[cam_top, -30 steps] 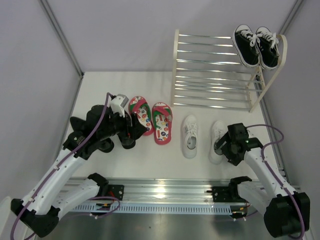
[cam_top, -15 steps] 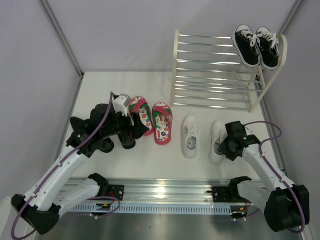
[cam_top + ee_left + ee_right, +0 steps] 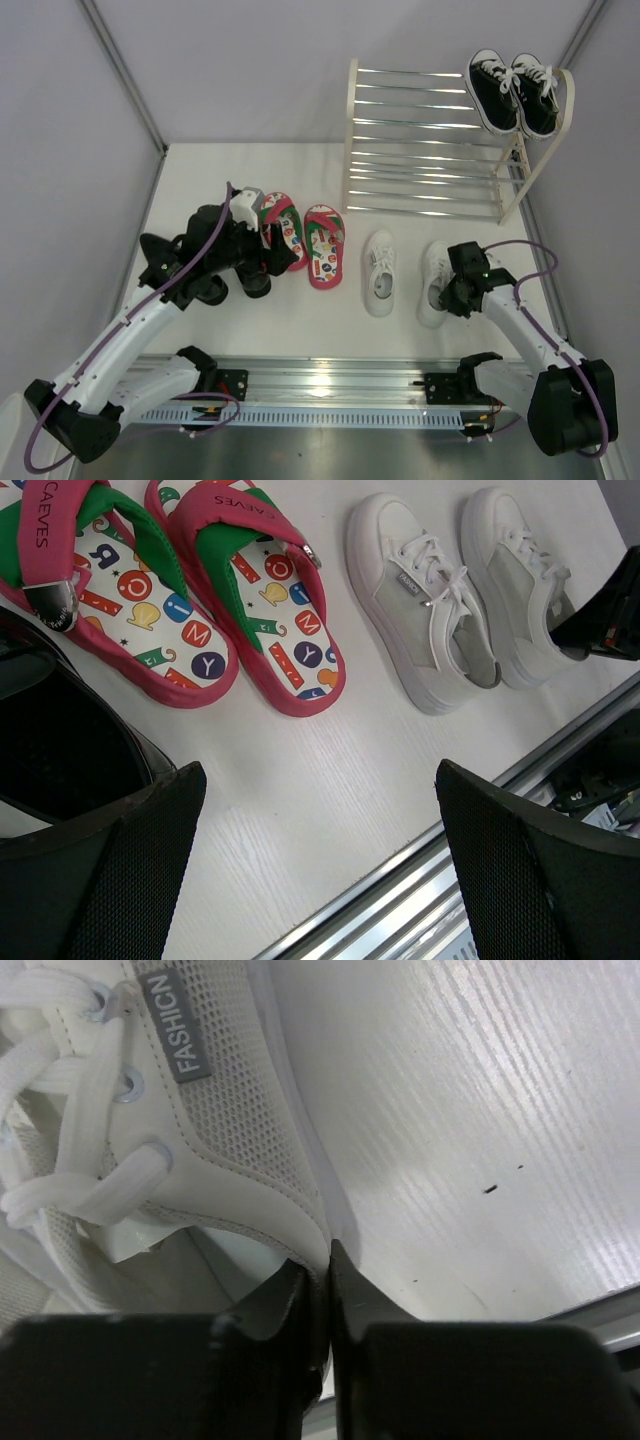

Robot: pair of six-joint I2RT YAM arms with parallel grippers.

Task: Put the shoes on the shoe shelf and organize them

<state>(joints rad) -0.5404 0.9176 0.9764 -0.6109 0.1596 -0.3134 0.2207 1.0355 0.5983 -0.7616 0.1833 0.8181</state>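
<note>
The right white sneaker (image 3: 435,258) lies on the table, and my right gripper (image 3: 441,296) is shut on the rim of its heel opening (image 3: 250,1195), one finger inside and one outside. Its mate, the left white sneaker (image 3: 381,272), lies beside it. My left gripper (image 3: 320,865) hangs wide open with nothing between its fingers, over bare table next to a glossy black dress shoe (image 3: 60,750). Two red flip-flops (image 3: 240,600) lie just beyond it. The shoe shelf (image 3: 352,130) stands at the back right.
A pair of black canvas sneakers (image 3: 512,92) sits on the right end of the shelf's top tier. Grey walls close in left and right. A metal rail (image 3: 320,380) runs along the near table edge.
My right gripper has closed from open onto the right white sneaker's heel rim. The left arm has shifted slightly farther back, its gripper staying open.
</note>
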